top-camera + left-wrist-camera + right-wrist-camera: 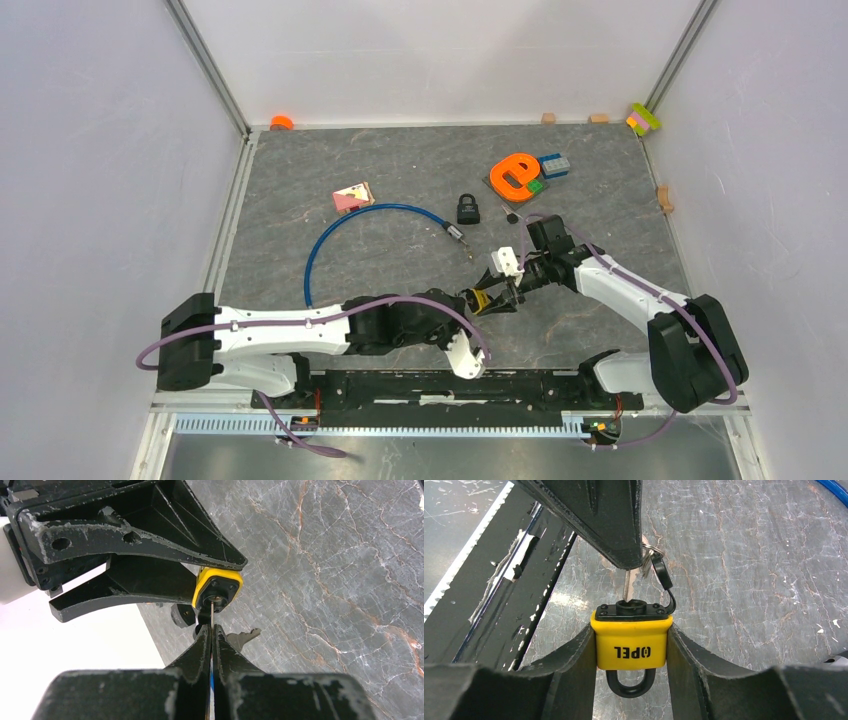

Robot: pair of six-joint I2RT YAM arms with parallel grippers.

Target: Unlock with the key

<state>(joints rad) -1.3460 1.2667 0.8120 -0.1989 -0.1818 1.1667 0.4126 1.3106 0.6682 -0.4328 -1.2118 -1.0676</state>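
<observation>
A yellow padlock (631, 642), shackle (630, 685) pointing back at the wrist, is clamped by its sides in my right gripper (631, 645). It is held above the table near the front centre (487, 300). A silver key (626, 587) stands at the mouth of the keyway on the lock's black face. My left gripper (211, 632) is shut on the key's head, its blade (212, 614) pointing at the padlock (218, 587). A spare key (243, 639) hangs from the ring beside it. The lock's black dust cap (659, 570) dangles to one side. The shackle looks seated in the body.
A black padlock (467, 208) and a blue cable (345, 235) lie mid-table. An orange letter block (515, 175), a blue brick (555, 165) and a small key (511, 214) sit further right, a pink card (352, 197) to the left. Small blocks line the back wall.
</observation>
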